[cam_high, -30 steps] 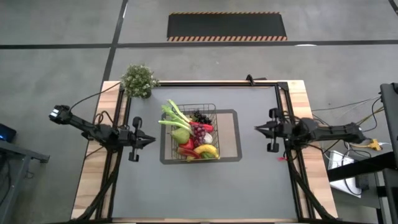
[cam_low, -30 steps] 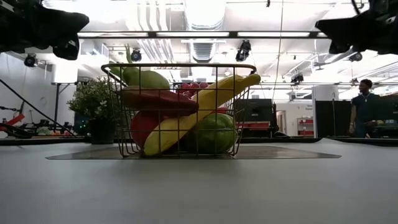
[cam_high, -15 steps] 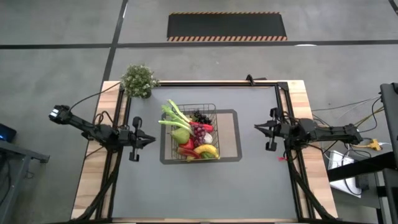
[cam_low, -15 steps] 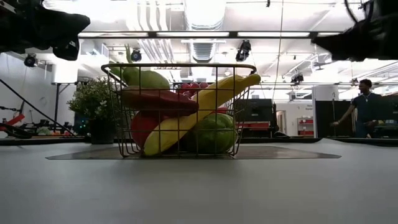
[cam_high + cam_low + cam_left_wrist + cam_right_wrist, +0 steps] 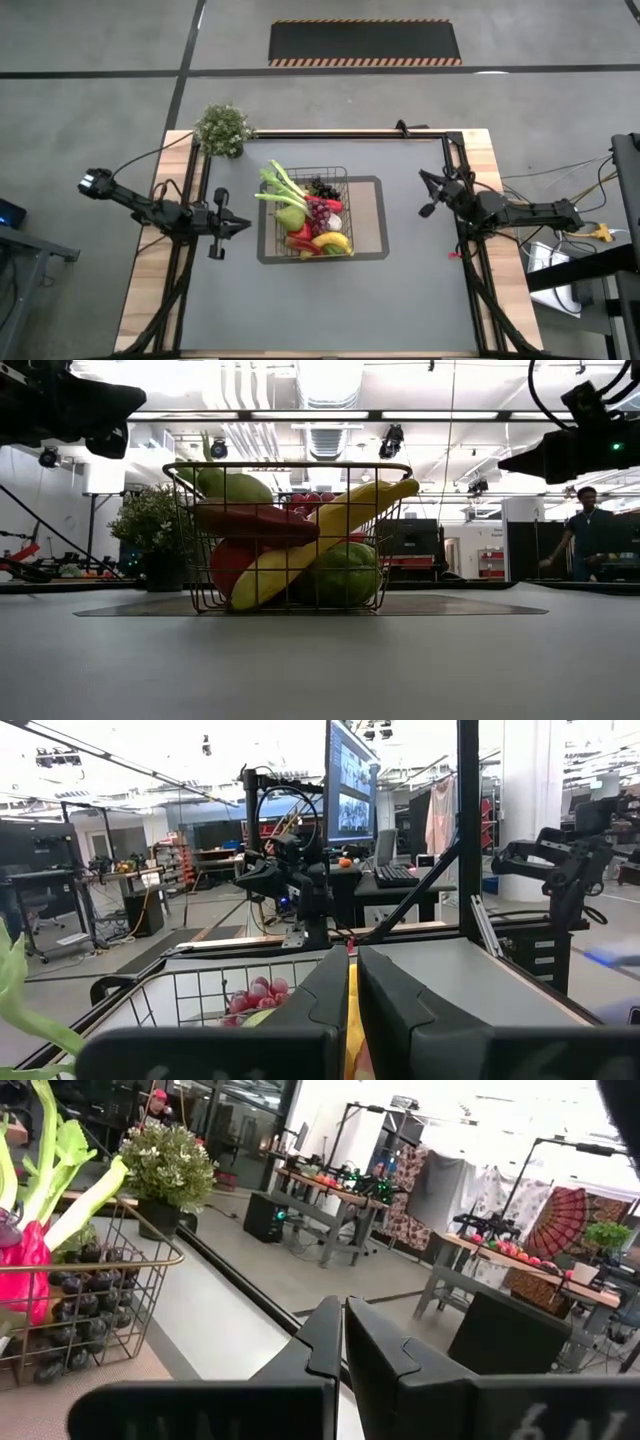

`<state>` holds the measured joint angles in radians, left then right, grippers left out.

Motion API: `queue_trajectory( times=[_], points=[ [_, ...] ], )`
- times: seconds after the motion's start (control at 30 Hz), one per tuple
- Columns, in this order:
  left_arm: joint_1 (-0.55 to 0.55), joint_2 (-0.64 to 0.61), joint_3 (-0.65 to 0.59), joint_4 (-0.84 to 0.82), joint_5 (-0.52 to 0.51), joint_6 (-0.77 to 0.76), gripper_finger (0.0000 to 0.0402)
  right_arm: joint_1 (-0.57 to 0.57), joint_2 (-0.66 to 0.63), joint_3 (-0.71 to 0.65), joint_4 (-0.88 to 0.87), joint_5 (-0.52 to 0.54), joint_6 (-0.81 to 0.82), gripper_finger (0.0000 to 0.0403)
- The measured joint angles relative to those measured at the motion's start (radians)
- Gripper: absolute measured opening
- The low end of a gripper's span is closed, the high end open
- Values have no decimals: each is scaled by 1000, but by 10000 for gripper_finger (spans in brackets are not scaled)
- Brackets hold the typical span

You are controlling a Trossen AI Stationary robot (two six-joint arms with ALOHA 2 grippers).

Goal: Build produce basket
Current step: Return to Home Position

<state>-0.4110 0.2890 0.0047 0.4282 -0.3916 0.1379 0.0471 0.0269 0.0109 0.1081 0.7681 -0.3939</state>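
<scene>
The dark wire basket stands on the grey mat at mid-table, filled with produce: leek, purple grapes, banana, red pepper, green pear and watermelon slice. My left gripper hovers shut and empty just left of the basket, pointing at it. My right gripper hovers shut and empty well right of the basket, angled toward the far left; its wrist view shows the basket's corner.
A leafy potted plant stands at the table's far left corner. Dark frame rails run along the table's far and side edges. A person stands in the room beyond the table's right side. Bare table lies in front of the mat.
My right gripper has drawn back a little toward the table's right and far edges and has turned to point toward the far left. The left arm, basket and produce have stayed still.
</scene>
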Motion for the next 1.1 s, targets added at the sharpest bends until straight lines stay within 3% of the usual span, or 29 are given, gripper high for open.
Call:
queue_trajectory(
  times=[1.1],
  points=[
    [0,45,0,1,1,0,8,0,2,0,0,-1,-1,9]
  ],
)
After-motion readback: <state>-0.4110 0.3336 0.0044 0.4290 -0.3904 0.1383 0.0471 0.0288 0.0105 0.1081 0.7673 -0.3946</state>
